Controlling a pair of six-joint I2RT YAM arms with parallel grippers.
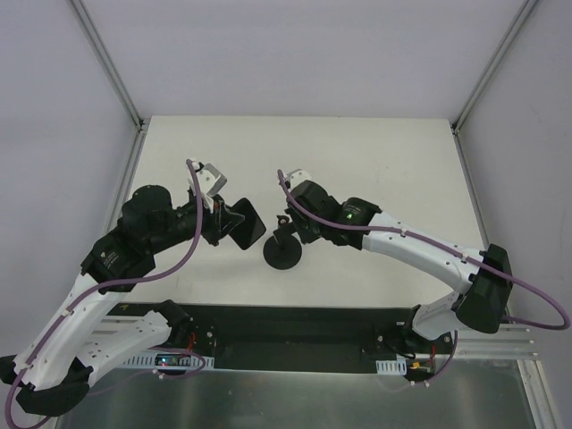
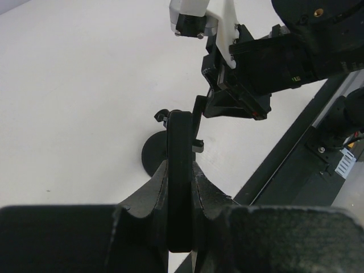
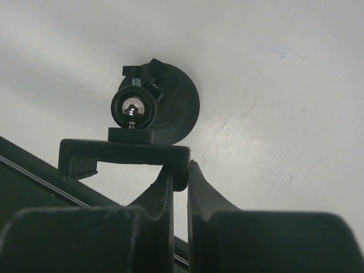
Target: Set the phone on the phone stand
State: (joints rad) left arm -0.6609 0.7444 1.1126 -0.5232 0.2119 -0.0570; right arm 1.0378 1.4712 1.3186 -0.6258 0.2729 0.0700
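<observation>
My left gripper is shut on the black phone and holds it on edge above the table, just left of the phone stand. In the left wrist view the phone stands edge-on between my fingers, its top end close to the stand's clamp bracket; the disc base lies behind it. My right gripper is shut on one end of the clamp bracket. In the right wrist view the fingers pinch the bracket's right end above the round base.
The white table has white walls at the back and both sides. A black rail with the arm bases runs along the near edge. The right gripper's body sits close behind the stand in the left wrist view.
</observation>
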